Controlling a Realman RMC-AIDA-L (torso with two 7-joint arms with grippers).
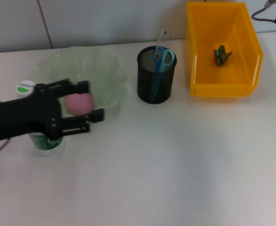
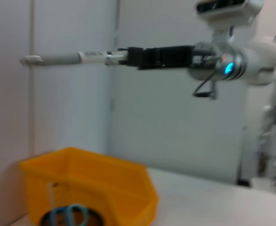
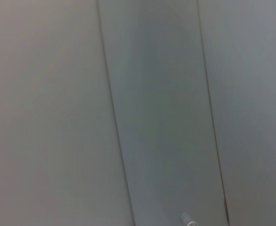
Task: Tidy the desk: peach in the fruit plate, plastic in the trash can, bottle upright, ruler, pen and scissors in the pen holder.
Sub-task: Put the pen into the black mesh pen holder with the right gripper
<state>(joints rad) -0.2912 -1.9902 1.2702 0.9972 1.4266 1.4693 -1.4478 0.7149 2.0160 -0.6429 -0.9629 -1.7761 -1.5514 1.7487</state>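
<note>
Bottle [image 1: 44, 140] stands upright at the near left, half hidden under the left claw [image 1: 86, 101], whose fingers sit wide open well above the peach [image 1: 79, 103] in the plate [image 1: 110, 70]. Looks like the pen step; next it should go in the holder. Scissors [image 1: 163, 57] are in the holder [image 1: 156, 82], plastic [image 1: 221, 54] in the bin [image 1: 223, 87]. Right claw is visible in the left wrist view.
</note>
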